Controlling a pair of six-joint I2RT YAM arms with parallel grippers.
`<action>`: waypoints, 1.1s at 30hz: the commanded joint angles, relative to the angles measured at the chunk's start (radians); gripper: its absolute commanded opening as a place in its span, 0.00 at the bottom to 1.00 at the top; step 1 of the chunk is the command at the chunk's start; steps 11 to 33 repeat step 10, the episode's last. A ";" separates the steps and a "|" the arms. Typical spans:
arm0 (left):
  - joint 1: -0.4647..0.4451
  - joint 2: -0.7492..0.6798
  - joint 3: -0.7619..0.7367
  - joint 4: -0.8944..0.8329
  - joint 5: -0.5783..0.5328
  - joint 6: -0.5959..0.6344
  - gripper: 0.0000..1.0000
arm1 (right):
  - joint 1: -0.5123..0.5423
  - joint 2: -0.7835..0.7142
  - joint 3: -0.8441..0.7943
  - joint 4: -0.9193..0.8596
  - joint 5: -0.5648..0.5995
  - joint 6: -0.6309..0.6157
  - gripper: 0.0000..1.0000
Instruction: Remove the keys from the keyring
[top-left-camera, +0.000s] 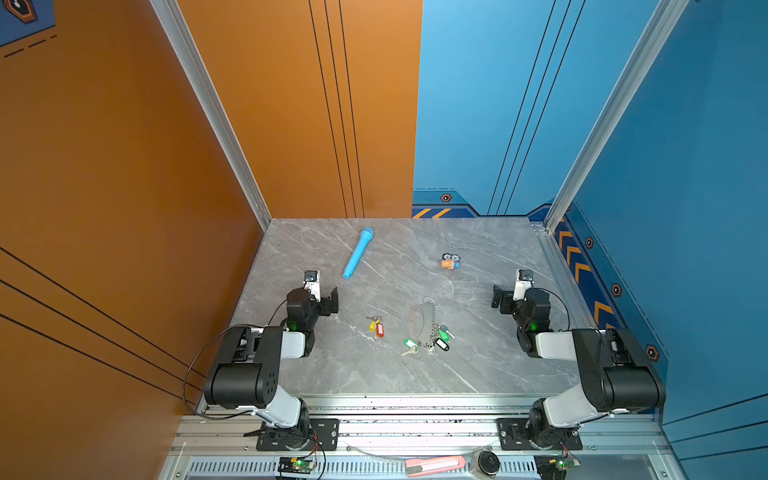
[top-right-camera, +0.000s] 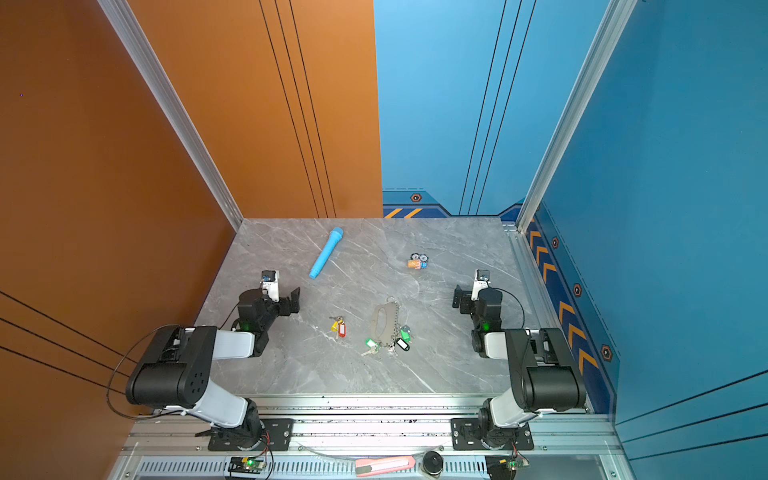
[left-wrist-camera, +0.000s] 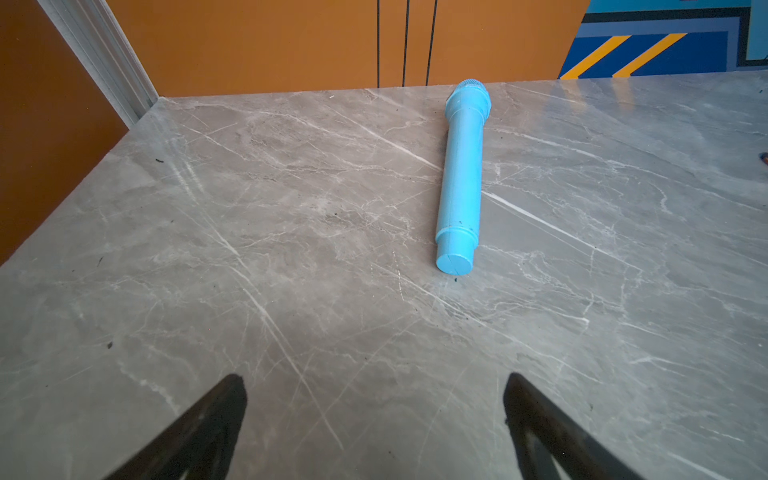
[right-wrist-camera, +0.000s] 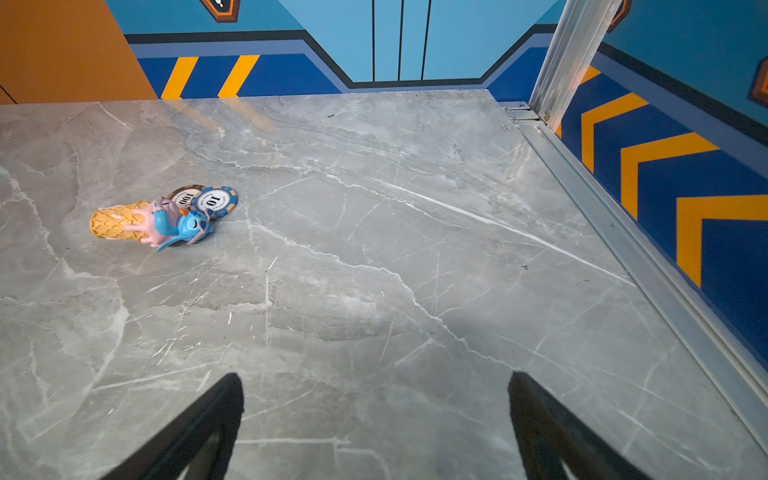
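The grey oval keyring (top-left-camera: 419, 320) (top-right-camera: 383, 320) lies flat on the marble table, near the middle front in both top views. Keys with green and black tags (top-left-camera: 410, 343) (top-right-camera: 370, 343) cluster at its near end, on its chain. Two keys with yellow and red tags (top-left-camera: 376, 327) (top-right-camera: 340, 328) lie apart, to the left of the keyring. My left gripper (top-left-camera: 330, 301) (top-right-camera: 293, 301) (left-wrist-camera: 376, 378) hovers open and empty at the left. My right gripper (top-left-camera: 500, 298) (top-right-camera: 459, 299) (right-wrist-camera: 375, 375) hovers open and empty at the right. Neither wrist view shows keys or keyring.
A long light-blue tube (top-left-camera: 357, 253) (left-wrist-camera: 461, 178) lies at the back left. A small orange-and-blue toy with round chips (top-left-camera: 450, 262) (right-wrist-camera: 166, 220) sits at the back right. Walls enclose three sides; a metal rail (right-wrist-camera: 631, 249) runs along the right edge.
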 joint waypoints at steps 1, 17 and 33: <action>-0.006 0.005 -0.003 0.027 -0.029 -0.011 0.98 | -0.007 0.000 0.003 0.015 -0.006 0.017 1.00; -0.010 0.002 0.000 0.017 -0.054 -0.012 0.98 | -0.007 0.001 0.003 0.017 -0.004 0.017 1.00; -0.010 0.002 0.000 0.017 -0.054 -0.012 0.98 | -0.007 0.001 0.003 0.017 -0.004 0.017 1.00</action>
